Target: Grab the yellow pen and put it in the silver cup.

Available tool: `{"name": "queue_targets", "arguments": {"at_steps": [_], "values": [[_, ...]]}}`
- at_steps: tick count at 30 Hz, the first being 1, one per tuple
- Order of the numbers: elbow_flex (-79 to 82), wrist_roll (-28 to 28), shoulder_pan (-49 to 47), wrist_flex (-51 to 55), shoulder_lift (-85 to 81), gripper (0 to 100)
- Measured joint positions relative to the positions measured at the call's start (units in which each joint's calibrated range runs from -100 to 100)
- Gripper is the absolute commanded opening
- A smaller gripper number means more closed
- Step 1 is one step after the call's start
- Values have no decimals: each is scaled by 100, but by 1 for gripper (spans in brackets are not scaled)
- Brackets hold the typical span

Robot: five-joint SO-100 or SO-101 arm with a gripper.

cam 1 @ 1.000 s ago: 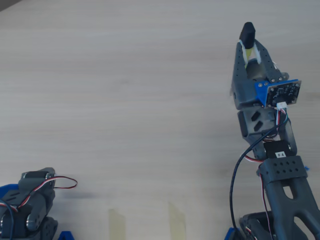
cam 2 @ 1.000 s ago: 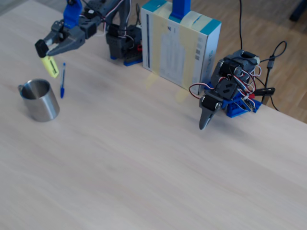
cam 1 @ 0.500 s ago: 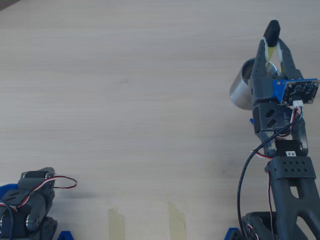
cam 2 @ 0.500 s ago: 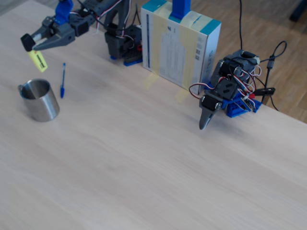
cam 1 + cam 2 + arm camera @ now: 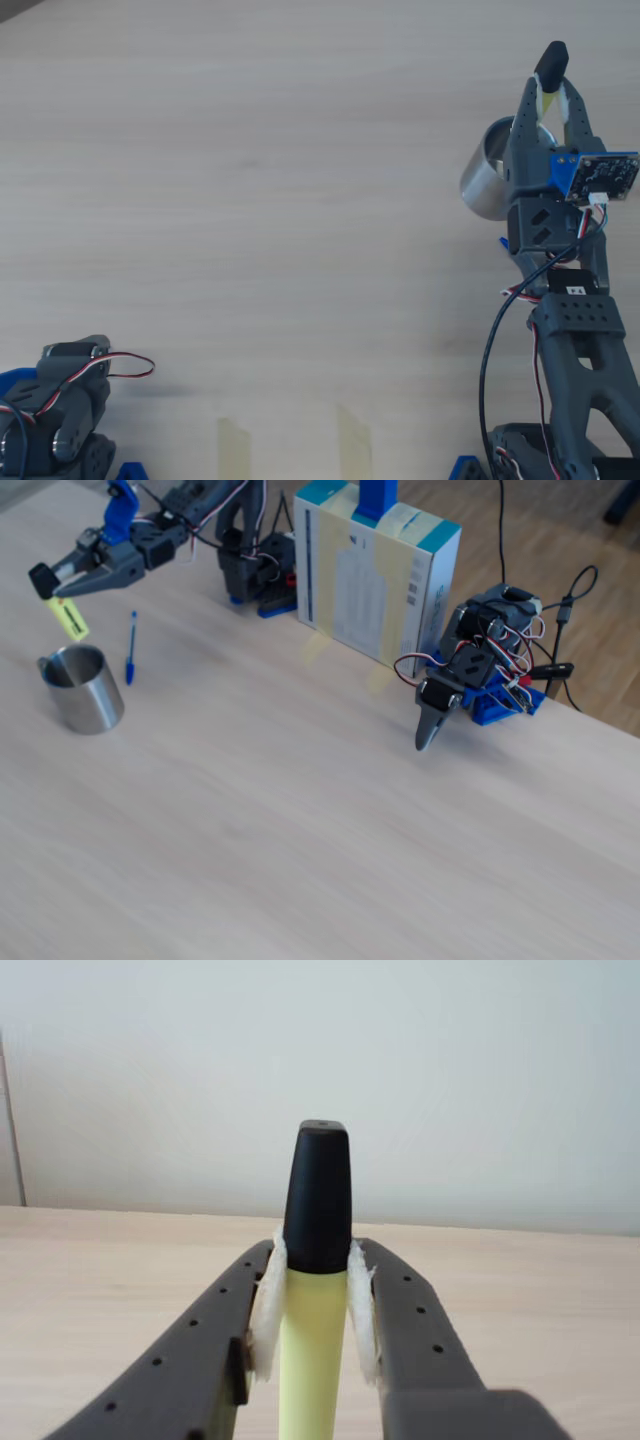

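My gripper [image 5: 550,95] is shut on the yellow pen [image 5: 551,64], a chunky yellow highlighter with a black cap. In the wrist view the pen [image 5: 314,1340] stands upright between the padded fingers [image 5: 268,1305], cap upward, held by the gripper [image 5: 313,1305]. In the fixed view the gripper [image 5: 52,581] holds the pen [image 5: 68,618] tilted in the air, its yellow end hanging just above and behind the silver cup [image 5: 84,690]. The cup [image 5: 487,178] stands upright on the table, partly covered by my arm in the overhead view.
A thin blue ballpoint pen [image 5: 130,648] lies right of the cup. A white and teal box [image 5: 375,575] stands at the table's back. A second arm [image 5: 478,672] rests folded at the right; it shows lower left in the overhead view [image 5: 60,412].
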Motion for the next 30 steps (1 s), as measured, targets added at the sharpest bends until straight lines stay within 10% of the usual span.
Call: {"name": "queue_targets", "arguments": {"at_steps": [30], "values": [[370, -718, 318, -1337, 1226, 2]]}}
